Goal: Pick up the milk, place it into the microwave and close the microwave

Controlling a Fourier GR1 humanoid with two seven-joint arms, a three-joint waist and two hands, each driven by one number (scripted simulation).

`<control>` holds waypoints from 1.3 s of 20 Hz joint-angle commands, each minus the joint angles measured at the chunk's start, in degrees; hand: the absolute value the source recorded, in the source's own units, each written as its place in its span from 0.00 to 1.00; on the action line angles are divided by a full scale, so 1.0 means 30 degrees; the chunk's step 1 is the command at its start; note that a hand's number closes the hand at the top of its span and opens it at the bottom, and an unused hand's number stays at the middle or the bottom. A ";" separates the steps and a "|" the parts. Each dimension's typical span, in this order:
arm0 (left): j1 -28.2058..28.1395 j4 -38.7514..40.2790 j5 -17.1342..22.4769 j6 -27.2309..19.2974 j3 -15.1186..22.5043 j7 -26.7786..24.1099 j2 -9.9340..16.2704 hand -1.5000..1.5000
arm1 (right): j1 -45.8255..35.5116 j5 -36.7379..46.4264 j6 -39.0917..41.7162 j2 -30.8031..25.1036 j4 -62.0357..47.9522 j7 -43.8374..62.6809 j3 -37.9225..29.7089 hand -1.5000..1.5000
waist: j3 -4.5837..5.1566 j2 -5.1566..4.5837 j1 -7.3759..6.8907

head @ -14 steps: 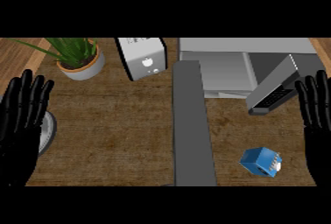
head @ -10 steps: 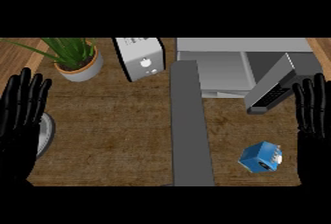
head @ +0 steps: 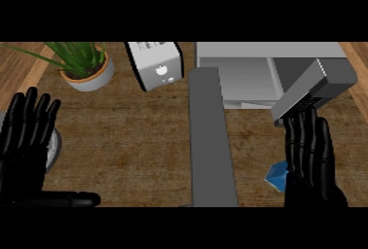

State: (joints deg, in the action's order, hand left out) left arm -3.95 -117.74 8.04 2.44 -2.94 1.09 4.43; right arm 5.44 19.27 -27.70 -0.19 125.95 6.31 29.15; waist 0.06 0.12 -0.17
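Observation:
The milk [head: 275,176] is a small blue carton lying on the counter at the lower right; only its left corner shows. My right hand [head: 310,158] hangs over it with straight fingers pointing away from me, open, covering most of the carton. The microwave [head: 248,73] stands at the back right, its cavity facing me and its door [head: 310,90] swung open on the left, towards me. My left hand [head: 25,146] rests open at the left edge, fingers up and thumb stretched out along the bottom.
A potted plant [head: 86,68] stands at the back left. A white toaster [head: 156,65] sits beside it. The microwave's open door runs down the counter's middle. Part of a grey plate [head: 54,148] shows behind my left hand.
My right hand has moved left and down from the right edge until it covers the milk carton. The view has shifted slightly. The left hand stays where it was.

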 commanded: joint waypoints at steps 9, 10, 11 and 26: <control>-0.3778 -0.2135 0.0955 0.1147 -0.0006 -0.0678 -0.0454 0.00 | 0.2010 0.5343 -0.3993 -0.0352 0.1492 0.2019 0.3263 0.00 | -0.0014 0.0018 0.0078; -0.3409 -0.0329 0.1205 0.1910 -0.0773 -0.1912 -0.0011 0.00 | 0.0733 0.4837 -0.3385 0.0011 0.1021 0.3005 0.1662 0.00 | -0.0009 -0.0022 0.0049; -0.4905 -0.2104 0.1458 0.2071 -0.0124 -0.1481 -0.0384 0.00 | 0.0602 0.4340 -0.4965 0.0059 -0.1128 0.1438 0.2213 0.00 | -0.0019 -0.0015 -0.0060; -0.6055 -0.2058 0.2303 0.3415 -0.1520 -0.2494 -0.0378 0.00 | 0.3857 -0.3119 -0.5337 -0.1377 -0.3895 -0.5294 -0.1627 0.00 | -0.0035 -0.0018 0.0026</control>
State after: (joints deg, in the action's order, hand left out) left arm -20.81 -124.46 13.40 10.89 -5.72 -5.10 2.96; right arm 14.29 16.01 -43.75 -3.52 118.21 -2.36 26.80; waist 0.00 0.12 -0.12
